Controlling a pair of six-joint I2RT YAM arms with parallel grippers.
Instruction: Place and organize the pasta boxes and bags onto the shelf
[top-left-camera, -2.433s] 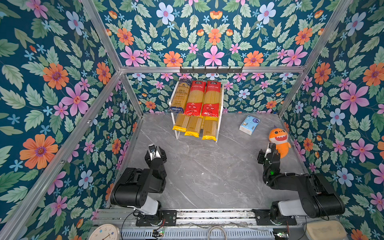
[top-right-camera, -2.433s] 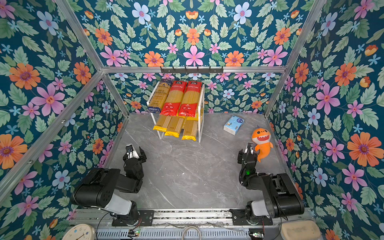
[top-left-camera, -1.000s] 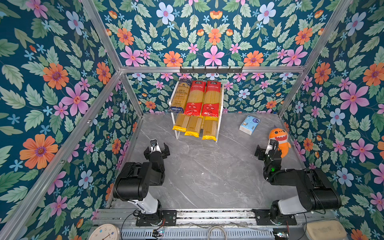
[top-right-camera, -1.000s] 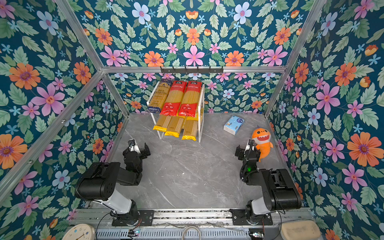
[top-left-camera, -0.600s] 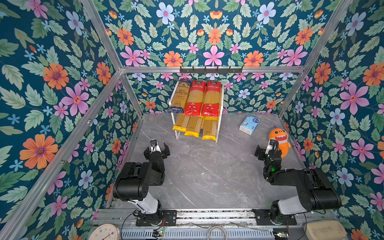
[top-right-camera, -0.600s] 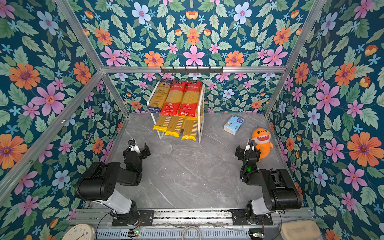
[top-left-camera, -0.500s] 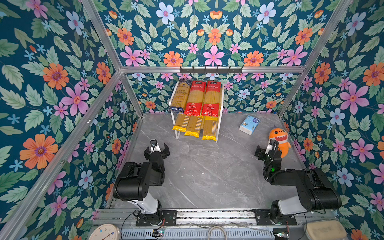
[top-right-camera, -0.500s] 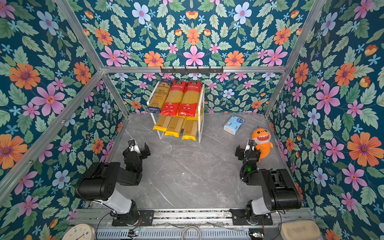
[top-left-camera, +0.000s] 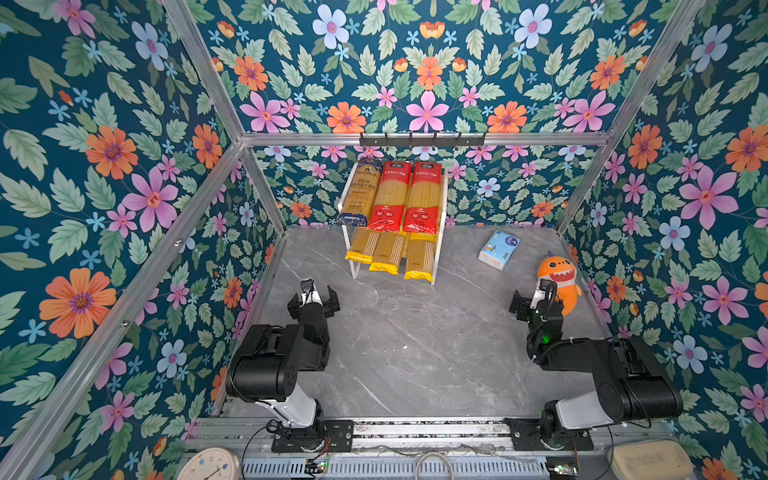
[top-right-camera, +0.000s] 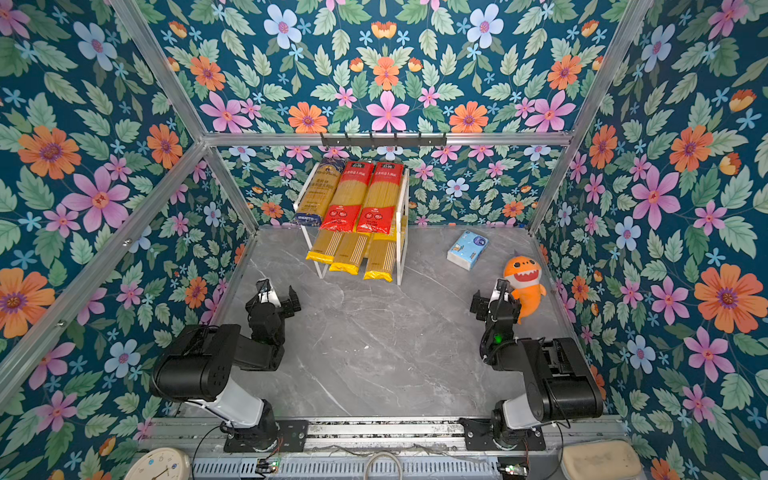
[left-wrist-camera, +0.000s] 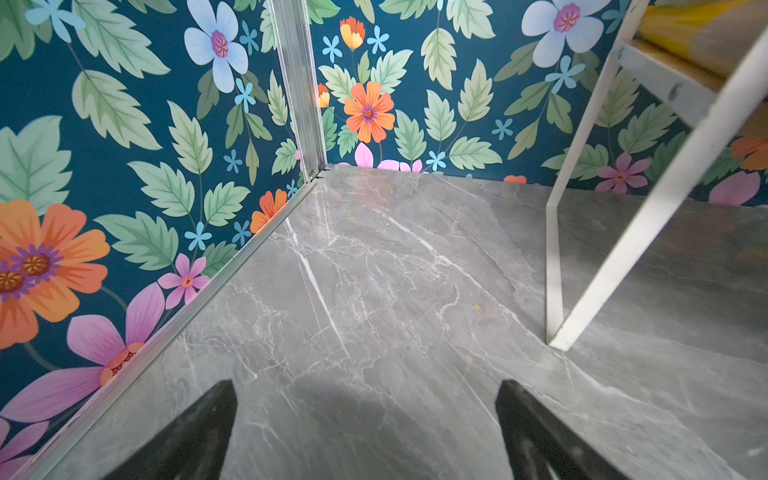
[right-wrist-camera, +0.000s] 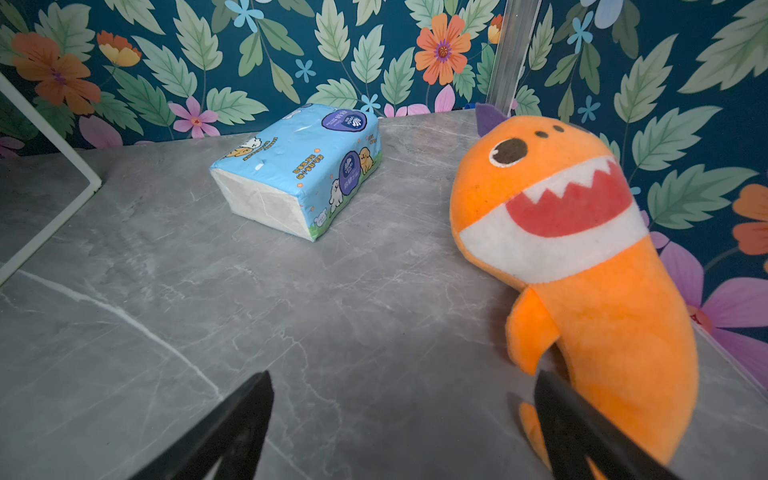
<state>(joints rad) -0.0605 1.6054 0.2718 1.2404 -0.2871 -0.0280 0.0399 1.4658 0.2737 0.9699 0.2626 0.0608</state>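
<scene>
Six pasta packs (top-left-camera: 390, 199) are seen on the shelf (top-left-camera: 441, 232): one navy and two red laid on the upper board, three yellow on the lower. None is found on the bench (top-left-camera: 415, 353), so the task is judged done. Left end effector (top-left-camera: 313, 297) and right end effector (top-left-camera: 534, 297) are spread wide, empty.

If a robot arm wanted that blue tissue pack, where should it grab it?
Probably across its two long sides at mid-length, coming down from above: the tissue pack lies flat on the table, clear of other things, and its narrow width suits the right end effector.
</scene>
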